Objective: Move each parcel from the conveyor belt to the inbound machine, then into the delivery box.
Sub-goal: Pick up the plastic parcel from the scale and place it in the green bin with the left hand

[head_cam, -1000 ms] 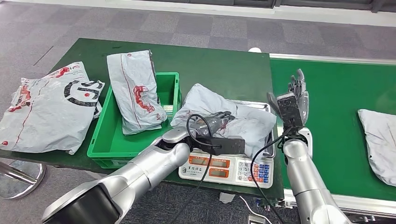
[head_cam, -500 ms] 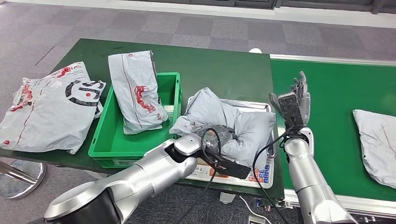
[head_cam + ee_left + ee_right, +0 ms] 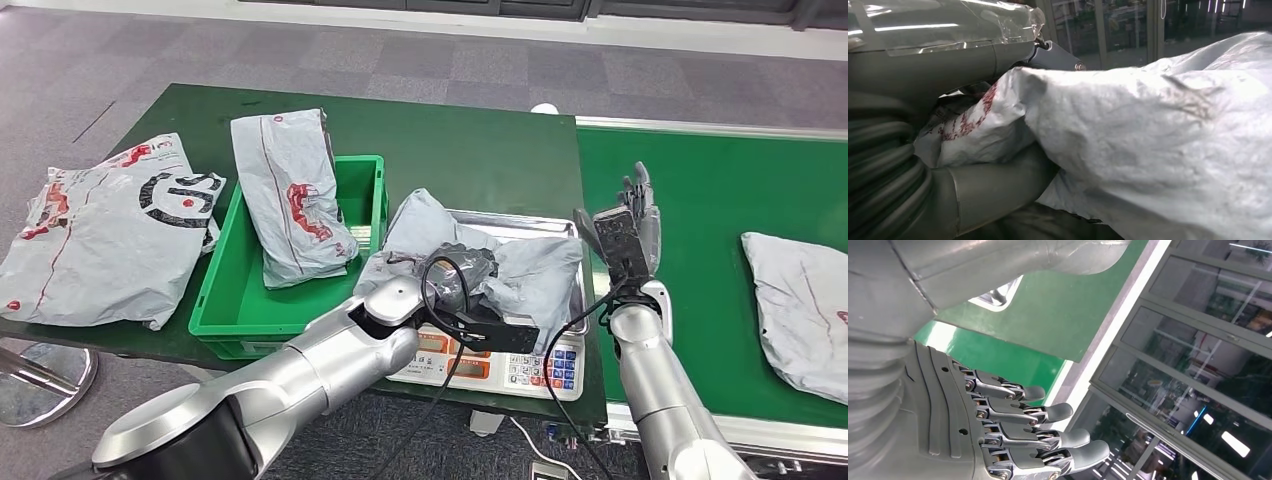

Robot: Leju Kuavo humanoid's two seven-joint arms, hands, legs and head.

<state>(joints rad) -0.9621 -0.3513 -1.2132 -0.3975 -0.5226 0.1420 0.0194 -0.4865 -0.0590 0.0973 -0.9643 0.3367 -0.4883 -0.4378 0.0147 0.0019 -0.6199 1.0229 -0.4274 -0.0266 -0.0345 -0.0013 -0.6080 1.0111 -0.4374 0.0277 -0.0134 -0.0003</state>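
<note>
Dark green cloth covers the table (image 3: 480, 140), and the landmark on it is the steel-topped weighing scale with its keypad (image 3: 530, 365), the inbound machine. A crumpled grey plastic parcel (image 3: 530, 265) lies on that scale, gripped by the left hand (image 3: 462, 272). Just right of the scale, the right hand (image 3: 632, 222) stands upright, fingers (image 3: 1048, 414) straight, holding nothing. Judging by this, weighing is in hand; next the parcel must be lifted left of the scale into the green plastic delivery box (image 3: 232, 300).
</note>
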